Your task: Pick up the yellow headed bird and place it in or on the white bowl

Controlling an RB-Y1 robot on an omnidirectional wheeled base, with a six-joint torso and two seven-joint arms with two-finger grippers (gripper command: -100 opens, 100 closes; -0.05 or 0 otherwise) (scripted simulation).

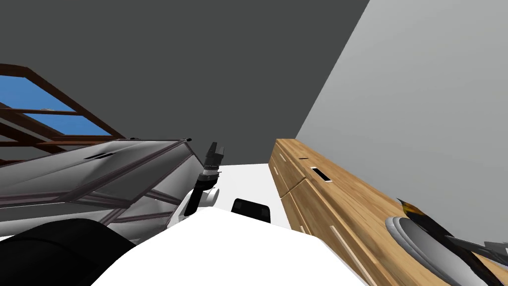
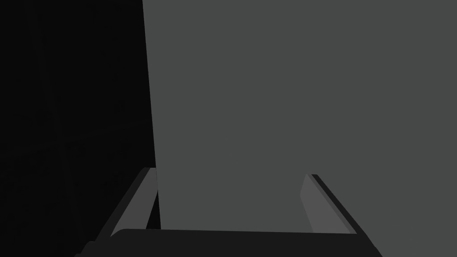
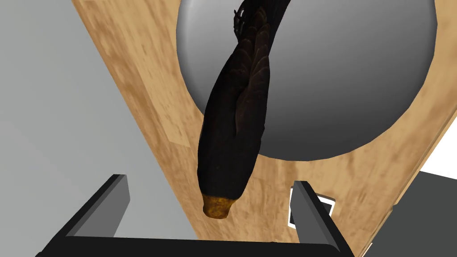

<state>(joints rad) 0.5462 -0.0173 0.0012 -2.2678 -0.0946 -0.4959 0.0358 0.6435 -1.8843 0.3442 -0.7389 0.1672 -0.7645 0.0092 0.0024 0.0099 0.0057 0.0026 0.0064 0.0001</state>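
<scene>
Head view: the wooden desk (image 1: pixel 347 198) runs along the light grey wall on my right. At its near end sits the pale grey bowl (image 1: pixel 404 233), with the bird (image 1: pixel 439 231) lying across it, dark body over the basin and yellow head poking past the rim. Farther along the desk top lies a small flat white-edged thing (image 1: pixel 321 174), well apart from the bowl. The left hand (image 1: pixel 215 151) is raised in front of the dark grey wall, well apart from the desk.

Left wrist view: its fingers (image 2: pixel 314 205) stand spread with nothing between them.

Right wrist view: the right hand (image 3: pixel 209 180) looks down on the bowl with both fingers wide apart. The bird's head lies between them, yet neither finger touches it. The body stretches from there across the rim and into the bowl; whether it rests fully on the bowl I cannot tell.

Judging by this, the placing step is at its end. To finish it well, the hand should keep its fingers spread and draw straight back along its own axis, not sideways, so neither blade clips the overhanging head and tips the bird off the rim.
</scene>
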